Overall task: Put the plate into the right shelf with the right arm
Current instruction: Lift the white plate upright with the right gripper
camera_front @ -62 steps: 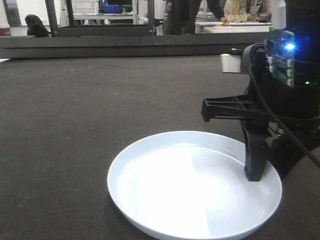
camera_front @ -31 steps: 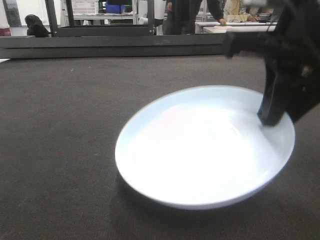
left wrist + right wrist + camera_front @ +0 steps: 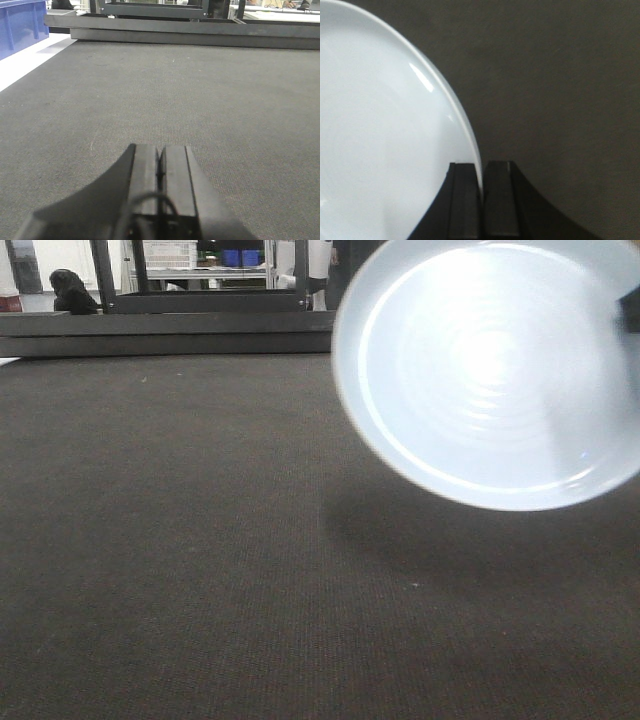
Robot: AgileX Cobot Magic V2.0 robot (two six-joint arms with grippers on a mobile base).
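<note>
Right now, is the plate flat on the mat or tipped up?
Tipped up, off the mat: the plate faces the front camera above its shadow, its rim pinched in the right gripper.

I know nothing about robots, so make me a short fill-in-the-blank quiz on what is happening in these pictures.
The right gripper pinches the plate by its ____.
In the front view the plate hangs above the dark mat and casts a ____ on it.
The left gripper is shut and holds ____.
The crate in the left wrist view is coloured ____.
Missing words: rim; shadow; nothing; blue.
</note>
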